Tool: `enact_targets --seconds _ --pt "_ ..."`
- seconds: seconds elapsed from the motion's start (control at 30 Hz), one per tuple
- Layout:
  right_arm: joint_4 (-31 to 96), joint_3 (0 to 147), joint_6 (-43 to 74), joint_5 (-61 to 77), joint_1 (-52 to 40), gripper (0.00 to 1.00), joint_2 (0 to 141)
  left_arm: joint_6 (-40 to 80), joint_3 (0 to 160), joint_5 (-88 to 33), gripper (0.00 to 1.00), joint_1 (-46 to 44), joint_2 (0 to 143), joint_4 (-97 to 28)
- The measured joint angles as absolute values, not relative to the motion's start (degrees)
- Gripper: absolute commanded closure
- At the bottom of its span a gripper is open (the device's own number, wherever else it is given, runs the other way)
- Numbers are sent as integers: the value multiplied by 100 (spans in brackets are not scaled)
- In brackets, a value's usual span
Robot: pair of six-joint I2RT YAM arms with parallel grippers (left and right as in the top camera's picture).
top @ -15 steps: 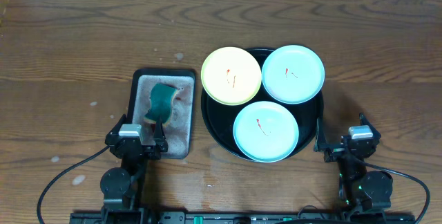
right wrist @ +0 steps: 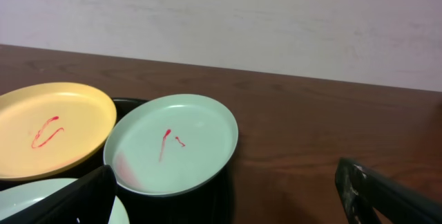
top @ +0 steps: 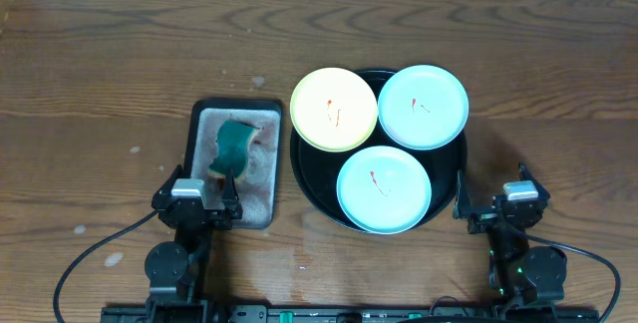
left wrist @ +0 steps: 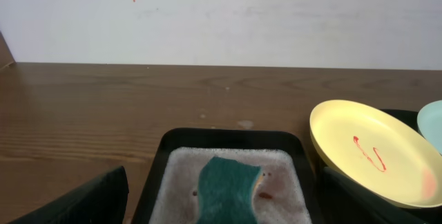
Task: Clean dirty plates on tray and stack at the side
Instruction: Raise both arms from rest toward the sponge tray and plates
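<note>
Jaws of left gripper (top: 197, 191) and right gripper (top: 503, 201) gape empty. Just beyond the left lies the sponge (top: 231, 146), long axis near-to-far; three plates (top: 384, 188) sit on the tray (top: 307, 188), far-left of the right gripper.

The round tray (top: 311, 185) stands on the tabletop (top: 120, 64), right of centre, and carries three plates. The far-left plate (top: 334, 110) and far-right plate (top: 423, 107) sit side by side at the back, both overhanging the rim. The near plate (top: 384, 189) lies in front, between them. The three plates appear to touch, though this cannot be confirmed. Just left of the round tray lies a rectangular tray (top: 199, 134) with a sponge (top: 232, 149) resting in it.
</note>
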State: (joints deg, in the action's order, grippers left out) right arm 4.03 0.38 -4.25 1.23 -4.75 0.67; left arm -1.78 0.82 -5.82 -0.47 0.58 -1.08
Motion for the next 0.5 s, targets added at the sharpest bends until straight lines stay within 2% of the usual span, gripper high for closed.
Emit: enact_targets --seconds 0.5 --pt "403 38 -425 121 -475 1 67 -180 82 -582 12 -47 58 -108"
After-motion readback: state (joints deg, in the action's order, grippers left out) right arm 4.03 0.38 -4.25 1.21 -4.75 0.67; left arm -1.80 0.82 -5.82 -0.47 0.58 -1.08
